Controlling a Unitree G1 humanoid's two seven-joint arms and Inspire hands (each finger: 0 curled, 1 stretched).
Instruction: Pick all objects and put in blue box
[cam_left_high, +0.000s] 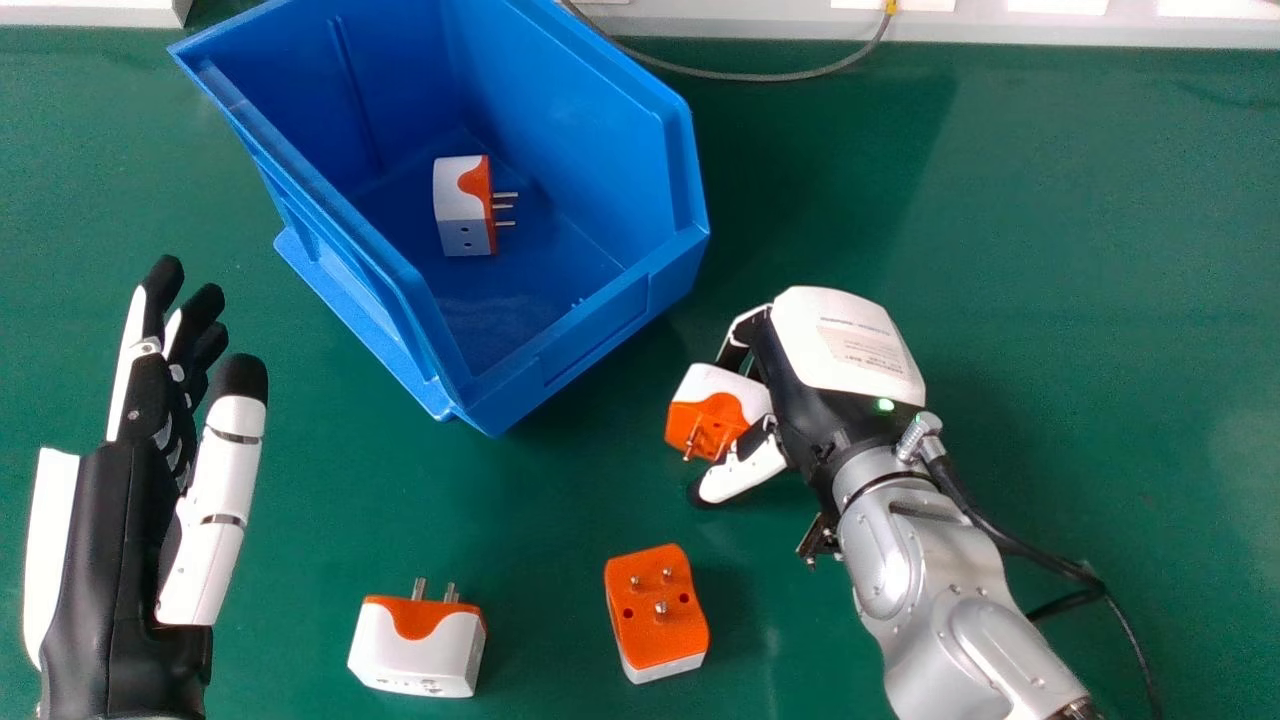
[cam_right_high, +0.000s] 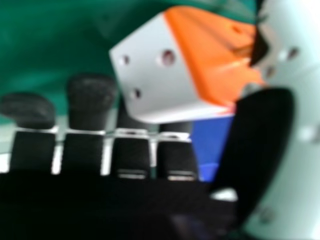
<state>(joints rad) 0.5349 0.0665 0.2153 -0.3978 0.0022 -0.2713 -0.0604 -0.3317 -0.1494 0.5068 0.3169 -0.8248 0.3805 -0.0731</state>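
Held plug adapter: a white-and-orange travel plug (cam_left_high: 715, 395), located right of centre in the head view, with its prongs turned toward the lower edge; its long axis seems to run roughly across the frame.
Right hand: the plug is pinched between curled fingers and thumb (cam_right_high: 270, 130), the back of the right hand (cam_left_high: 845, 345) being turned up, right of centre.
Blue box: placed at upper left of centre, its near wall (cam_left_high: 600, 330) facing the right hand; it lies up and to the left of the held plug, which is seen outside the rim.
Nearer arm: the right; by it, a move toward the upper left is called for, with the plug kept above the near wall before it is released. A catch on that wall is to be guarded against.
Boxed plug adapter: laid inside (cam_left_high: 460, 205), prongs toward the right.
Waiting plug adapters: one set low, left of centre (cam_left_high: 415, 650), prongs toward the top; one at lower centre (cam_left_high: 657, 610), prong face up. Both are yet to be picked.
Left hand: held open at the left edge (cam_left_high: 110, 540), with nothing grasped.
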